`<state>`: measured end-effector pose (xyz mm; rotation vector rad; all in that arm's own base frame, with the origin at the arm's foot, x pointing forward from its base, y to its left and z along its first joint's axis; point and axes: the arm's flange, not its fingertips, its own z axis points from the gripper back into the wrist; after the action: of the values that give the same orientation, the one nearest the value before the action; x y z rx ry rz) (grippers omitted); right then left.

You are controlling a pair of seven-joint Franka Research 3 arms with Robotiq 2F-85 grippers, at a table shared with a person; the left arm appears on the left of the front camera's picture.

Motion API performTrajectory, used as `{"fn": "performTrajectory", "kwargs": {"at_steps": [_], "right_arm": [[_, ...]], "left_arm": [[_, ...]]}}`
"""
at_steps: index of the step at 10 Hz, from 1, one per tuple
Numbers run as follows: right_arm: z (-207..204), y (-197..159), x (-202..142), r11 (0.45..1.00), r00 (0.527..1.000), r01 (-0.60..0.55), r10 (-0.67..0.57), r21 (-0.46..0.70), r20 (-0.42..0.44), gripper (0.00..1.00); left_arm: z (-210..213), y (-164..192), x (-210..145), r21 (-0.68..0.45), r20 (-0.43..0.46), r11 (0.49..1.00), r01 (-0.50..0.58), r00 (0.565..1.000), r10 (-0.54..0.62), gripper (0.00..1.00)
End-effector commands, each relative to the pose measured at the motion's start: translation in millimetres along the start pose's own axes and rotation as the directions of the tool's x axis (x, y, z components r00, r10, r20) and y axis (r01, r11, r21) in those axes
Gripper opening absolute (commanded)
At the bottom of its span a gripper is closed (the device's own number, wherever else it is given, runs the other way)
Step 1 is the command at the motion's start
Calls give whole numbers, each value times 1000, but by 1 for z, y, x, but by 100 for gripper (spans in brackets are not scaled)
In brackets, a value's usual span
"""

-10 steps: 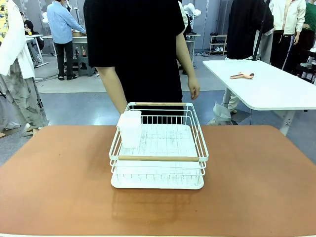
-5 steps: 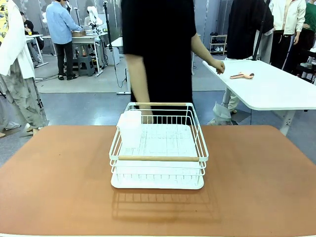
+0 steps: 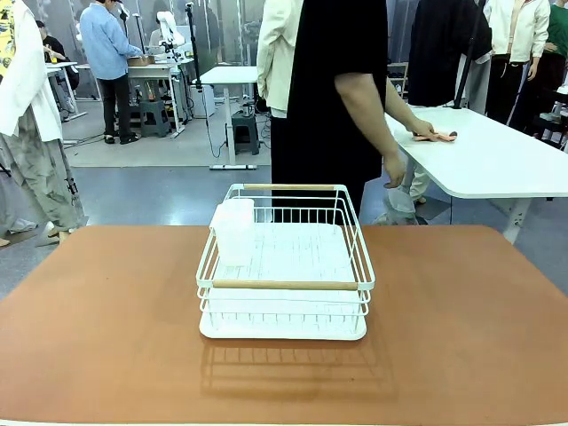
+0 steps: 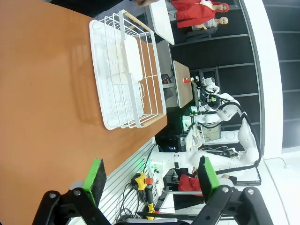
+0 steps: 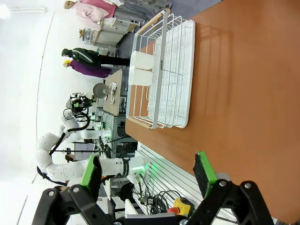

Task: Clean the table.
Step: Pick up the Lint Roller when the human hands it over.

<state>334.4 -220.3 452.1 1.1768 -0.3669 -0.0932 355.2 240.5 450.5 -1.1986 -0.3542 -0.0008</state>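
The table [image 3: 106,337] carries a white wire rack [image 3: 284,266] at its middle. Near its robot-side edge, the wrist views show the left gripper [image 4: 151,176] and right gripper [image 5: 147,172] spread wide, holding nothing. The front view shows a person's hand [image 3: 424,130] reaching onto the white side table [image 3: 497,164].

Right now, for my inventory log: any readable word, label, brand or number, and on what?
None readable.
The dish rack, the white container in it and the table bear no print.
The screen in the left wrist view is too small to read.
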Motion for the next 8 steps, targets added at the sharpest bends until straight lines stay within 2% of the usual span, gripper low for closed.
{"fn": "performTrajectory", "kwargs": {"at_steps": [1, 8], "right_arm": [[1, 1, -1, 1000, 1000, -14, 14, 15, 5, 100], [1, 1, -1, 1000, 1000, -14, 14, 15, 5, 100]], "left_arm": [[2, 0, -4, -11, 0, 1000, 6, 1000, -6, 100], [2, 0, -4, -11, 0, 1000, 6, 1000, -6, 100]]}}
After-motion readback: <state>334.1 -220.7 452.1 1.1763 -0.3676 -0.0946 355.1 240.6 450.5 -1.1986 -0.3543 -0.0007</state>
